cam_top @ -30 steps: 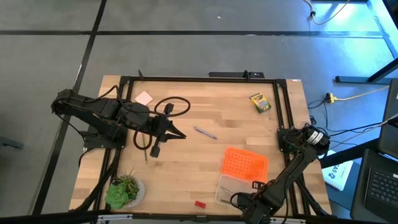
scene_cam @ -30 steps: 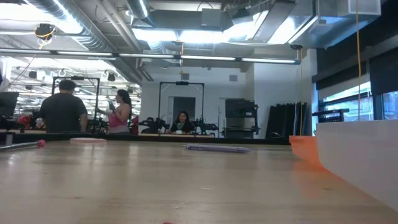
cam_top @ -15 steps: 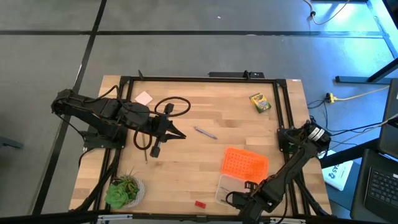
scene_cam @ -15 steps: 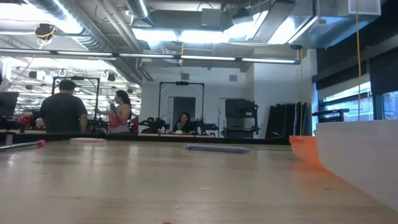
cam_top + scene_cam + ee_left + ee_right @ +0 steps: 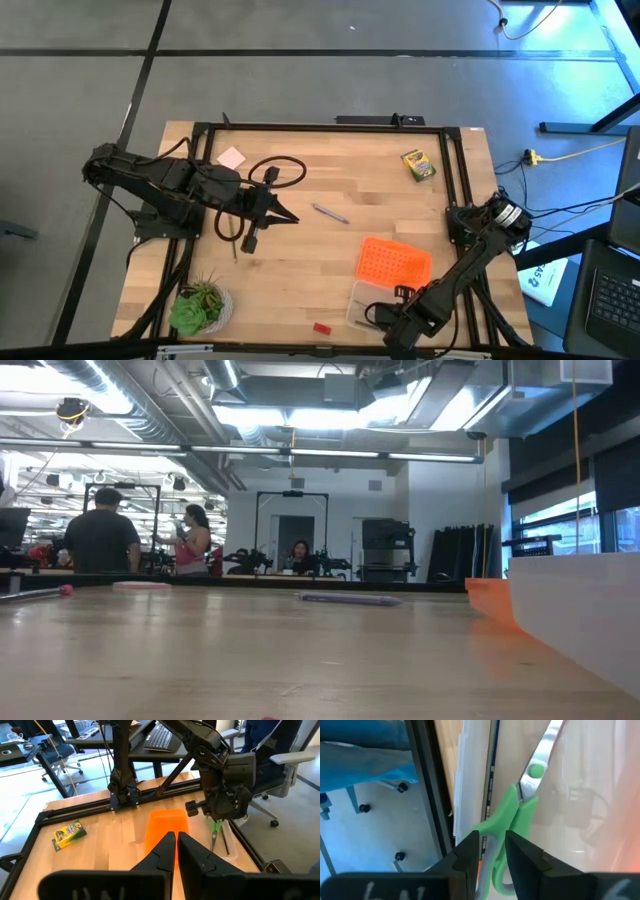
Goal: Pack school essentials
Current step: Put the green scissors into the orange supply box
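Observation:
My right gripper [image 5: 380, 318] is near the front edge, over the clear box [image 5: 362, 305], shut on the green-handled scissors [image 5: 520, 812]. Thin dark pencils [image 5: 491, 775] lie in the box beside the scissors. My left gripper [image 5: 290, 218] is shut and empty above the table's left half. The purple pen [image 5: 330, 213] lies at mid-table. The yellow-green crayon box [image 5: 418, 165] lies at the far right. The pink note pad [image 5: 231, 157] lies at the far left. The red eraser [image 5: 321, 327] lies at the front edge. My right gripper has the scissors' green handle [image 5: 496, 832] between its two fingers. The fingers run along the scissors, whose blades [image 5: 542, 750] point away from the gripper. In the left wrist view the scissors [image 5: 215, 829] hang below the gripper, blades down toward the box; whether the tips rest there I cannot tell.
The orange perforated lid [image 5: 395, 262] lies just behind the clear box. A potted plant [image 5: 200, 305] stands at the front left. A dark pencil [image 5: 236, 250] lies near my left arm. A black frame [image 5: 320, 127] rims the table. People stand in the room beyond.
My right gripper has gone a little toward the table's left over the clear box, still shut on the scissors.

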You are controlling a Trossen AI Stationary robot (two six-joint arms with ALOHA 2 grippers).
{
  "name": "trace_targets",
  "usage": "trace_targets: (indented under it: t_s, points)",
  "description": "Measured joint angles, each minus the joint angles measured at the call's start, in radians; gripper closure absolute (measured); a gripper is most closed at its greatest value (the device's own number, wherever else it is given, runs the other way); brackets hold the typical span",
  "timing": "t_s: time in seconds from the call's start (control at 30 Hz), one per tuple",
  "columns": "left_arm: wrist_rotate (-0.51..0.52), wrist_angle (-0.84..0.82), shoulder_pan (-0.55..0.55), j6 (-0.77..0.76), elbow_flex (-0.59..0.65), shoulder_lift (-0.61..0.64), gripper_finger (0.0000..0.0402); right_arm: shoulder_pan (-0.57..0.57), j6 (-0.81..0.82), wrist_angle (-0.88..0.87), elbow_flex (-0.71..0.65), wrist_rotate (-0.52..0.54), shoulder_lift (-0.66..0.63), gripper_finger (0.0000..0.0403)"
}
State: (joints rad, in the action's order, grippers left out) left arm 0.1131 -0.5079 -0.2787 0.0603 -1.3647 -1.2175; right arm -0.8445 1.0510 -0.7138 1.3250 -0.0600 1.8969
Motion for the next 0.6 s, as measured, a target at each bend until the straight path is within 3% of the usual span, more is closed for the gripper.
trace_targets:
  t_s: [0.6]
  points:
    - [0.000, 0.000, 0.001, 0.000, 0.000, 0.000, 0.0388, 0.029, -0.002, 0.052, -0.057, -0.047, 0.000, 0.0306]
